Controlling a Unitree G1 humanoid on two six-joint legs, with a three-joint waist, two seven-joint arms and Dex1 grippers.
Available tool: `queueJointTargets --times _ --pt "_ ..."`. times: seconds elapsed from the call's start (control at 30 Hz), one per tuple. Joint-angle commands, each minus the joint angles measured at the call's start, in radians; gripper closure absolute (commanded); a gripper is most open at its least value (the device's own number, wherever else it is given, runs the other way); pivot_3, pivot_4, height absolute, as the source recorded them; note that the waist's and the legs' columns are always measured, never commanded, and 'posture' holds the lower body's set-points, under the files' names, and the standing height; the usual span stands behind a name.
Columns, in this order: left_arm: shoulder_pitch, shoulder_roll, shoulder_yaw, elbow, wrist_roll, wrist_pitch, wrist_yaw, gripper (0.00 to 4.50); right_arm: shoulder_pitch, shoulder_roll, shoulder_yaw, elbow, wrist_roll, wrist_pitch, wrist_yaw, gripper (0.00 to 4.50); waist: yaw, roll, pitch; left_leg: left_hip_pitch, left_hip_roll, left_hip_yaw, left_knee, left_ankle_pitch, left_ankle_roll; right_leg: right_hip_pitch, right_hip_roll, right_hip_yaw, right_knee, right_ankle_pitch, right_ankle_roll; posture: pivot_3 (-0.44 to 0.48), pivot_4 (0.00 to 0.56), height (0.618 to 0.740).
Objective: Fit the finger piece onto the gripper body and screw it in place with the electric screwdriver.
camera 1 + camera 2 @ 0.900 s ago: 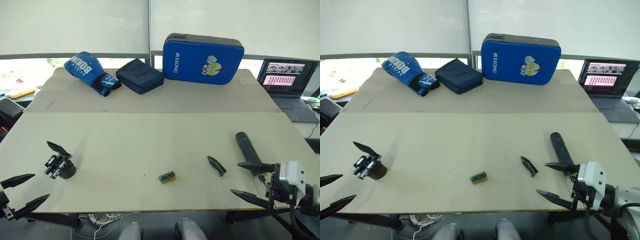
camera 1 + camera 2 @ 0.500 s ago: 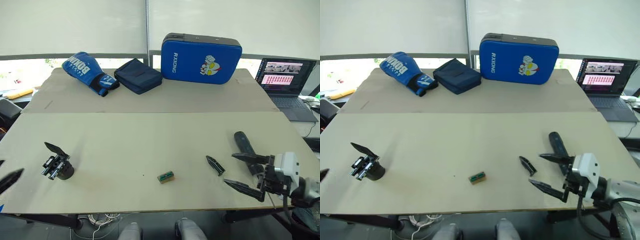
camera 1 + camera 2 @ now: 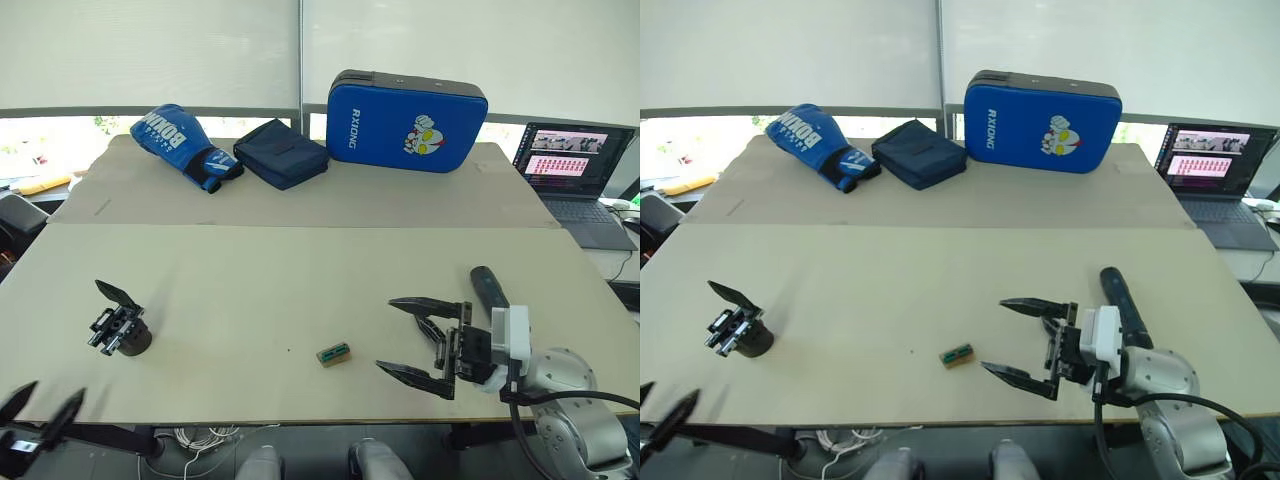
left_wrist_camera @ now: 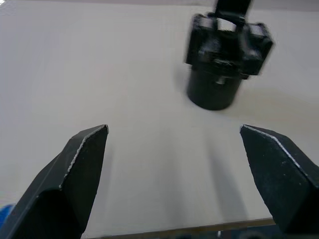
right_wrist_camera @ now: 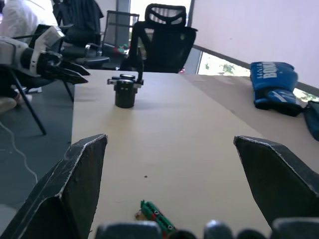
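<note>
Both grippers stand wide open in our views, holding nothing. We see the right gripper (image 3: 412,336) well above the table (image 3: 300,280), just right of the small green-and-tan block (image 3: 334,353), with the electric screwdriver (image 3: 489,289) lying behind it. The left gripper (image 3: 40,415) hangs past the near table edge, near the gripper body (image 3: 120,328). We see the finger piece on the table beneath the right gripper.

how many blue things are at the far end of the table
3: a boxing glove at the far left, a dark pouch beside it, and a strike pad standing right of centre.
</note>
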Motion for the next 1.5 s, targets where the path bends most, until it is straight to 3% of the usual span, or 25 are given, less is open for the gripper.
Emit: queueJointTargets --times 0.03,0.27,0.67,1.2,1.3,1.37,1.4,1.5 --pt "0.011 -0.013 -0.019 -0.083 0.014 -0.043 0.057 0.04 -0.006 -0.010 -0.008 -0.011 0.007 -0.020 0.004 0.00 -0.002 -0.001 -0.001 0.000 0.000 0.000 0.000 0.000 0.000 0.000 0.001 0.000 0.000 0.000 0.000 0.000 0.150 0.740" --pt "-0.027 -0.064 -0.176 -0.177 0.106 -0.028 0.204 0.04 -0.019 -0.030 -0.020 0.003 0.014 -0.008 0.003 0.00 -0.002 0.001 -0.001 0.000 0.000 0.000 0.000 0.000 0.000 0.000 0.001 0.000 0.000 0.000 0.000 0.000 0.150 0.740" --pt "-0.192 -0.041 -0.294 -0.022 0.211 -0.048 0.341 0.04 -0.030 -0.049 -0.029 -0.015 0.006 -0.003 -0.040 0.00 0.002 0.005 -0.003 0.001 -0.001 -0.001 0.000 0.000 0.000 0.001 0.001 0.000 0.001 0.004 -0.006 0.000 0.150 0.740" --pt "-0.321 0.024 -0.339 0.136 0.220 -0.126 0.322 0.04 -0.011 -0.067 -0.036 -0.048 0.003 0.006 -0.095 0.00 0.006 0.010 -0.005 0.002 -0.001 -0.001 0.000 0.000 0.000 0.002 0.001 0.001 0.002 0.001 -0.001 0.000 0.150 0.740" --pt "-0.316 0.026 -0.348 0.148 0.218 -0.127 0.316 0.92 -0.006 -0.069 -0.037 -0.058 0.006 0.007 -0.100 0.00 0.006 0.010 -0.005 0.002 -0.001 -0.001 0.000 0.000 0.000 0.002 0.001 0.001 0.002 0.001 -0.001 0.000 0.150 0.740" --pt "-0.310 0.021 -0.352 0.153 0.218 -0.136 0.313 1.86 -0.005 -0.071 -0.039 -0.063 0.008 0.009 -0.104 0.00 0.005 0.010 -0.006 0.002 -0.001 -0.001 0.000 0.000 0.000 0.002 0.001 0.001 0.002 0.001 -0.001 0.000 0.150 0.740" --pt "-0.308 0.019 -0.354 0.153 0.215 -0.142 0.310 2.12 -0.004 -0.072 -0.040 -0.065 0.009 0.009 -0.106 0.00 0.004 0.010 -0.006 0.002 -0.001 -0.001 0.000 0.000 0.000 0.002 0.001 0.001 0.001 0.001 -0.001 0.000 0.150 0.740" --pt "-0.310 0.001 -0.362 0.121 0.183 -0.162 0.288 2.11 -0.001 -0.076 -0.044 -0.069 0.010 0.010 -0.111 0.00 0.003 0.011 -0.006 0.002 -0.001 -0.001 0.000 0.000 0.000 0.002 0.001 0.001 0.001 0.000 0.000 0.000 0.150 0.740"
